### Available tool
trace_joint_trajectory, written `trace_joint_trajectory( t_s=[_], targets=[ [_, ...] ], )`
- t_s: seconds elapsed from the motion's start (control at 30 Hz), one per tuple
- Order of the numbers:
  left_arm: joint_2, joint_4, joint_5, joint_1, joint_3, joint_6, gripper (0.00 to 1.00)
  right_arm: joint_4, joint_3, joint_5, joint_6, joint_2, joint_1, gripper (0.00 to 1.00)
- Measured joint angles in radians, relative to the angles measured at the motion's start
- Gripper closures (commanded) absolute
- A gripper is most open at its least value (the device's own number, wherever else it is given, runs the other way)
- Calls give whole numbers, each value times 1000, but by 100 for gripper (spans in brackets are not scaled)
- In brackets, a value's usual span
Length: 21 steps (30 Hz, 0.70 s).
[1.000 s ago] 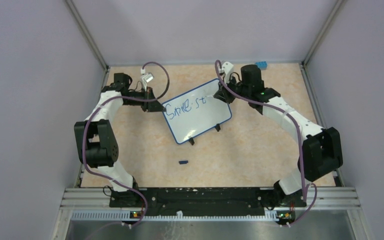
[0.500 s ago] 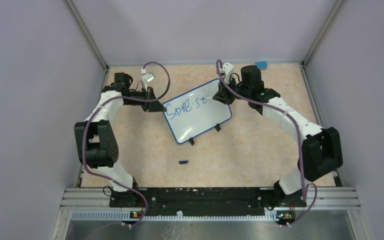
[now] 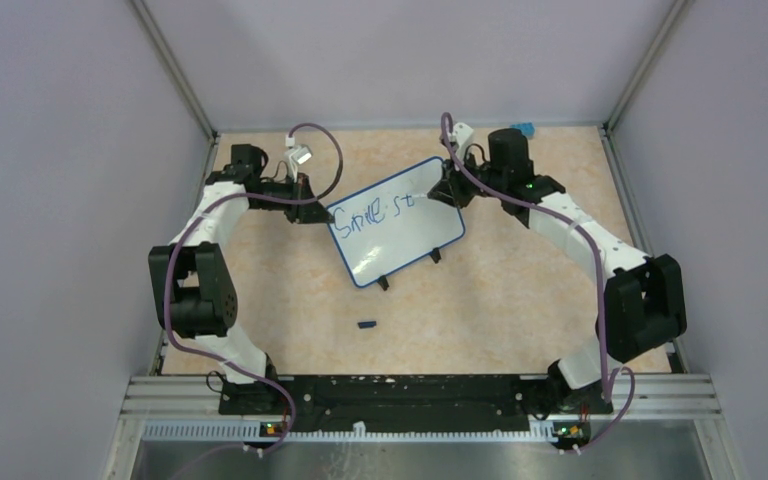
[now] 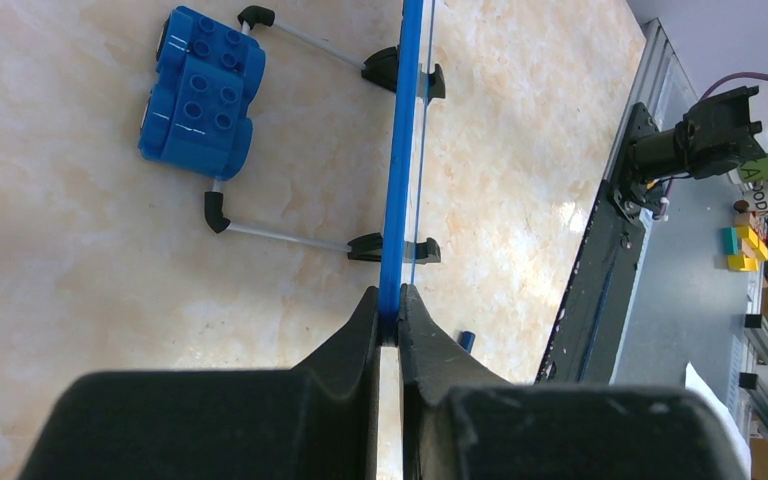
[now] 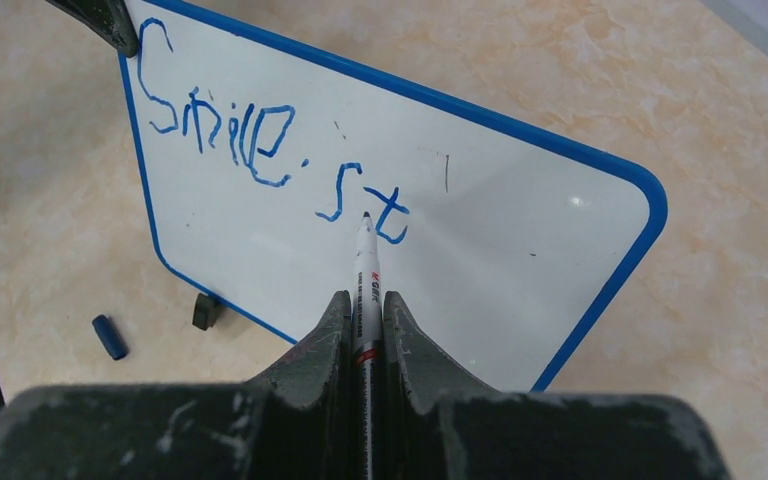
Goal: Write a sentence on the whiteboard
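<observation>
On the beige tabletop (image 3: pixel 520 300) the whiteboard (image 3: pixel 405 245), white with a thin blue frame and black feet, is standing near the middle; the left jaws are pinching its edge; the right jaws are clamping a marker (image 5: pixel 365 285), its tip meeting the blue sentence (image 5: pixel 260 165), reading "Smile st".

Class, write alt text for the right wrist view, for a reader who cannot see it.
The right gripper, shut on a marker, holds its tip at the sentence, blue letters "Smile st", on the blue-framed whiteboard. A blue cap lies nearby.
</observation>
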Motion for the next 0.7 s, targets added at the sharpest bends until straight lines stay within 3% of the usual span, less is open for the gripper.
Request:
trace_joint_trajectory(
  t_s=[0.7],
  targets=[
    [-1, 8, -5, -6, 0, -3, 100, 32, -2, 2, 15, 0, -6, 100]
  ],
)
